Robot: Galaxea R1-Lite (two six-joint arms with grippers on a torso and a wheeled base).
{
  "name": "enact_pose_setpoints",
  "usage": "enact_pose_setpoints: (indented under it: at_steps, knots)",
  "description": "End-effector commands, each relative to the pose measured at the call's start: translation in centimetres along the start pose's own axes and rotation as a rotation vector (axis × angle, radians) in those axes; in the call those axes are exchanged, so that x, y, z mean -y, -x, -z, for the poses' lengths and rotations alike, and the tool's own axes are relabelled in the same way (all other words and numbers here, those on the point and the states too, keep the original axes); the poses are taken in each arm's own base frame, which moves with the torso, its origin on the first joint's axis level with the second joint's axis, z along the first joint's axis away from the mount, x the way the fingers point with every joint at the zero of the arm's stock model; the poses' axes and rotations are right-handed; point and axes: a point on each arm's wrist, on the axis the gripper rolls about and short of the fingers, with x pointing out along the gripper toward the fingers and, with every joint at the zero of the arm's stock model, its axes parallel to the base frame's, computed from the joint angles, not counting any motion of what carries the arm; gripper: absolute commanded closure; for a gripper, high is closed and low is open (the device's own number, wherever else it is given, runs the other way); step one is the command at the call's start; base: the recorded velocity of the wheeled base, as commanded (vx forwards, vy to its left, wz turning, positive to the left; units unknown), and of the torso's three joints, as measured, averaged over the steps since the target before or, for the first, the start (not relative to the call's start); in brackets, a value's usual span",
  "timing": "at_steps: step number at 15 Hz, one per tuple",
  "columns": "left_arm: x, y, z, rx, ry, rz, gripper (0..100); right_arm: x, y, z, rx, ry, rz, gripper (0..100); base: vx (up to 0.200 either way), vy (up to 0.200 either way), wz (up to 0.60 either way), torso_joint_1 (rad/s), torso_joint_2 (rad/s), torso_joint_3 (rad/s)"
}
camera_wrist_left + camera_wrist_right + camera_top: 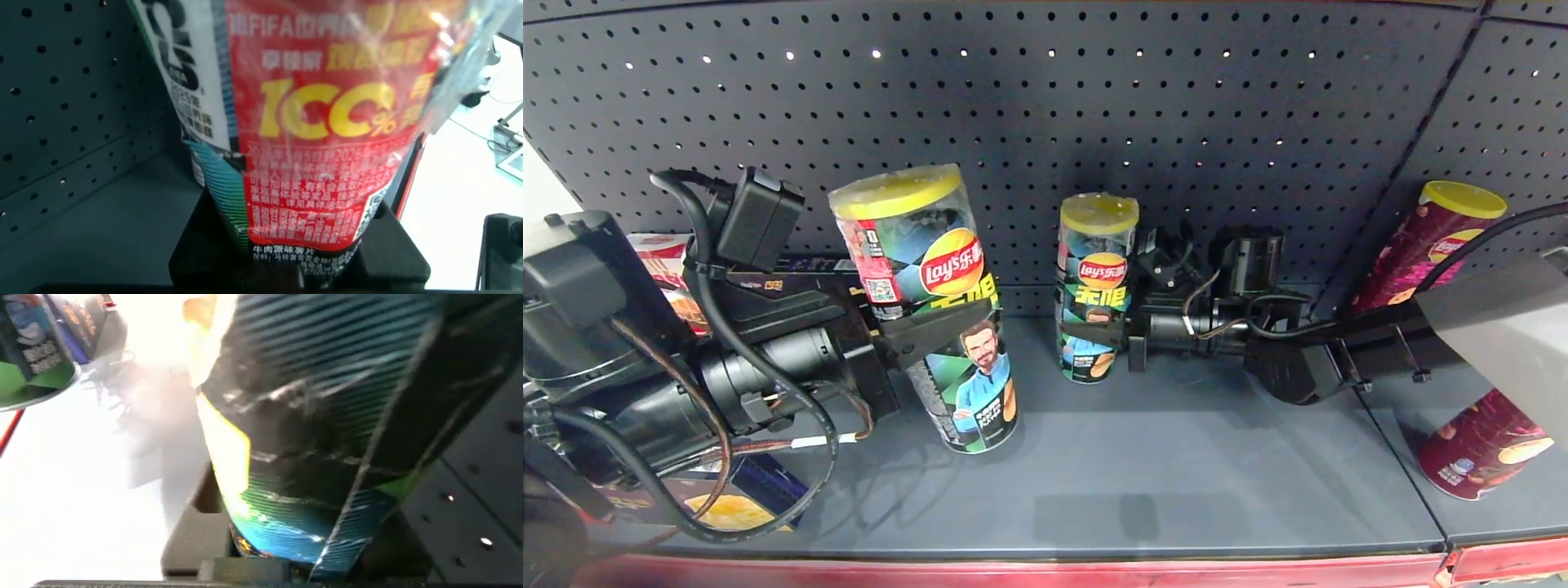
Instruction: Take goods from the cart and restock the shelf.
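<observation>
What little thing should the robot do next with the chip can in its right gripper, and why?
Probably keep the right gripper shut and bring the can toward the shelf's front before letting go. Its chip can looks upright, with its base seemingly resting on the shelf close to the pegboard back wall, so it seems not to be in place yet. I would release gently, since contact with the shelf isn't certain.

left can (947, 327): yellow lid, black/green/blue geometric print, red side panel with yellow lettering, red-and-yellow round logo.
right can (1094, 278): same scheme, yellow lid, yellow-green text band.
upper maroon can (1429, 237): yellow lid.
lower maroon can (1478, 445): maroon with yellow-orange patches.
pegboard (1094, 106): dark grey, regular grid of holes.
shelf (1176, 474): dark grey, red front edge.
box (743, 502): dark blue-purple with a yellow picture.
left gripper (935, 325), right gripper (1098, 331): black.
</observation>
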Motion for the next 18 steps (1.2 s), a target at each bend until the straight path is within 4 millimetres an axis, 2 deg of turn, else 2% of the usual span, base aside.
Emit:
enact_pose_setpoints:
  at_steps: [1, 5, 7, 9, 13, 14, 15, 18]
  knots:
    - [0.1, 0.1, 0.1, -0.003, 0.002, -0.001, 100, -0.6, 0.1, -0.9, 0.009, 0.009, -0.007, 100, 0.000, 0.000, 0.00, 0.000, 0.00, 0.000]
    - [0.3, 0.7, 0.4, -0.011, 0.007, -0.004, 100, -2.5, 0.9, -3.8, 0.024, 0.023, 0.029, 100, 0.000, 0.000, 0.00, 0.000, 0.00, 0.000]
    - [0.5, 0.8, 0.3, -0.009, 0.006, -0.003, 100, -5.0, 1.8, -5.5, 0.026, 0.002, 0.042, 100, 0.000, 0.000, 0.00, 0.000, 0.00, 0.000]
    - [0.4, 0.8, 0.3, -0.011, 0.007, -0.004, 100, -7.9, 2.6, -6.1, 0.035, 0.012, 0.061, 100, 0.000, 0.000, 0.00, 0.000, 0.00, 0.000]
    - [0.4, 0.8, 0.2, -0.009, 0.008, -0.009, 100, -13.6, 5.2, -5.0, 0.023, -0.003, 0.000, 100, 0.000, 0.000, 0.00, 0.000, 0.00, 0.000]
    - [0.4, 0.8, 0.2, -0.009, 0.008, -0.010, 100, -15.1, 5.9, -4.1, -0.004, -0.022, -0.026, 100, 0.000, 0.000, 0.00, 0.000, 0.00, 0.000]
    - [0.3, 0.9, 0.2, -0.009, 0.007, -0.013, 100, -15.4, 6.1, -3.7, -0.011, -0.026, -0.029, 100, 0.000, 0.000, 0.00, 0.000, 0.00, 0.000]
    - [-0.1, 1.1, 0.3, -0.015, 0.009, -0.034, 100, -16.2, 6.2, -0.6, -0.025, -0.037, -0.032, 100, 0.000, 0.000, 0.00, 0.000, 0.00, 0.000]
